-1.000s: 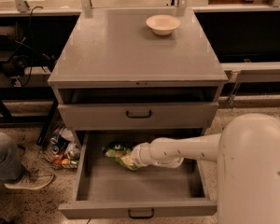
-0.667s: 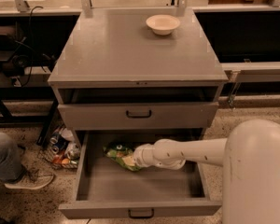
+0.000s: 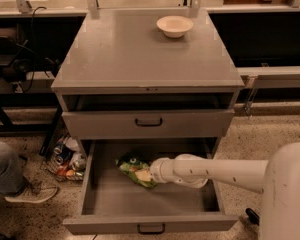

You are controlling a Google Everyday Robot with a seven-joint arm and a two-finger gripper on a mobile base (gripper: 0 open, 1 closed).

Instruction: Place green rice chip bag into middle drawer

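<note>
The claw [image 3: 150, 173] sits low inside the open middle drawer [image 3: 140, 205], touching the green rice chip bag [image 3: 131, 165], which lies on the drawer floor just beyond its tip; whether it is grasping or released, I cannot tell

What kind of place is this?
Probably a robotics lab or workshop: a grey drawer cabinet, loose cables, speckled floor. The gripper is in the open middle drawer, at the green rice chip bag.
</note>
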